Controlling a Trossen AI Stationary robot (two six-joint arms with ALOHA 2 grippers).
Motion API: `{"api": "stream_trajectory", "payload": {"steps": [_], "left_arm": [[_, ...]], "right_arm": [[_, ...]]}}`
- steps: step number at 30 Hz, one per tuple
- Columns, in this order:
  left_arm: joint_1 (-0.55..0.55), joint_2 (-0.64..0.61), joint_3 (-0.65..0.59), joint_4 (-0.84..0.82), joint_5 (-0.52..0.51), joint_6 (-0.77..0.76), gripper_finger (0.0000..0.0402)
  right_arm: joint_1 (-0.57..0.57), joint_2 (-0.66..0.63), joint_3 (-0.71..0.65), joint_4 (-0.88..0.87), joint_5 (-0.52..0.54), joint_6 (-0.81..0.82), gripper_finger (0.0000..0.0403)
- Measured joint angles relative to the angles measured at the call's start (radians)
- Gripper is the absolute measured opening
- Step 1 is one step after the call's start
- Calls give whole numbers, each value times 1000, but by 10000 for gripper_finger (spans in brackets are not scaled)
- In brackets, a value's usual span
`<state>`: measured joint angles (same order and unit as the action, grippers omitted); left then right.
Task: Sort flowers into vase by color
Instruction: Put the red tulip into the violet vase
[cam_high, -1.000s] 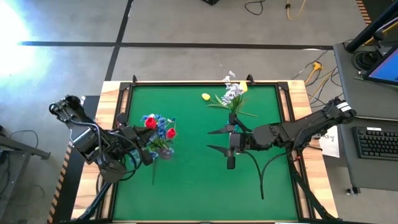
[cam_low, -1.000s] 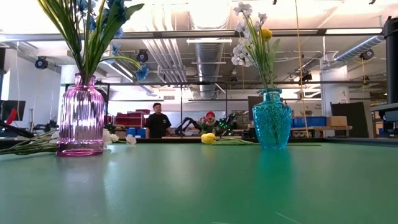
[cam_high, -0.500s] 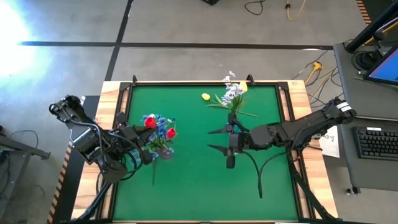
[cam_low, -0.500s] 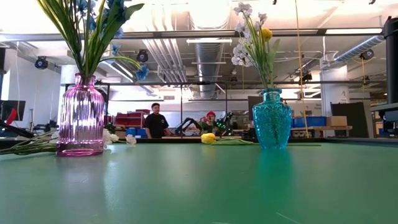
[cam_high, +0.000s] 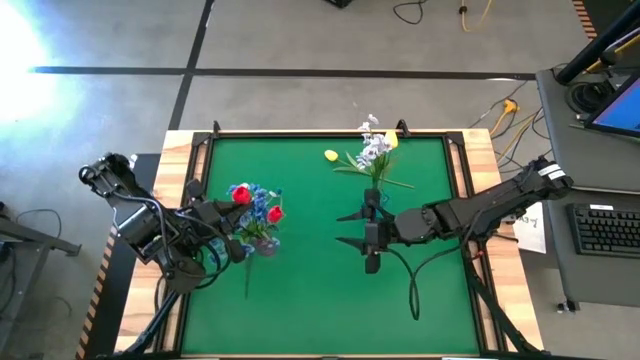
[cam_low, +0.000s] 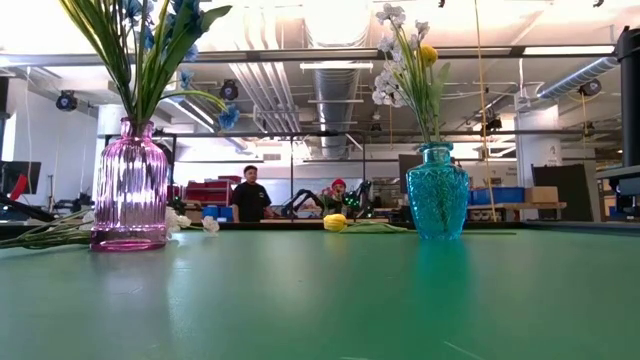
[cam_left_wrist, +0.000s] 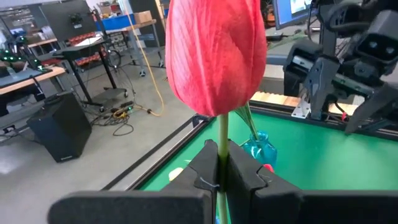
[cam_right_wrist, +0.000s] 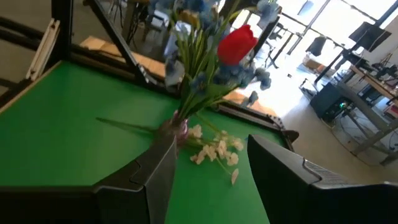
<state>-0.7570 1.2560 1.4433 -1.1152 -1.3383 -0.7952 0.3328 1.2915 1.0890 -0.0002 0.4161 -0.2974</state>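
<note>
Your left fingers (cam_left_wrist: 221, 171) are clamped on a red tulip's (cam_left_wrist: 216, 53) stem, holding it beside the pink vase (cam_low: 131, 185). Your right fingers (cam_right_wrist: 205, 165) stand open and empty over the tabletop (cam_high: 310, 290), near the blue vase (cam_low: 437, 190).

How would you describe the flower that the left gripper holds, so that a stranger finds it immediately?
Start at the pink vase on the left half of the green table, full of blue flowers. The left gripper is shut on a thin green stem beside that bunch. On it sits a red tulip, large and closed, unlike the small blue clusters.
</note>
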Motion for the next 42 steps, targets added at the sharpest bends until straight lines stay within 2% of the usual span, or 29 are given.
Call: {"api": "stream_trajectory", "payload": {"steps": [23,31,42], "left_arm": [[0,2,0,-9,0,0,0],[0,2,0,-9,-89,11,0],[0,2,0,-9,-92,-11,0]], "right_arm": [[0,0,-18,5,0,27,192],[0,0,-18,5,0,28,192],[0,0,-18,10,0,42,192]]}}
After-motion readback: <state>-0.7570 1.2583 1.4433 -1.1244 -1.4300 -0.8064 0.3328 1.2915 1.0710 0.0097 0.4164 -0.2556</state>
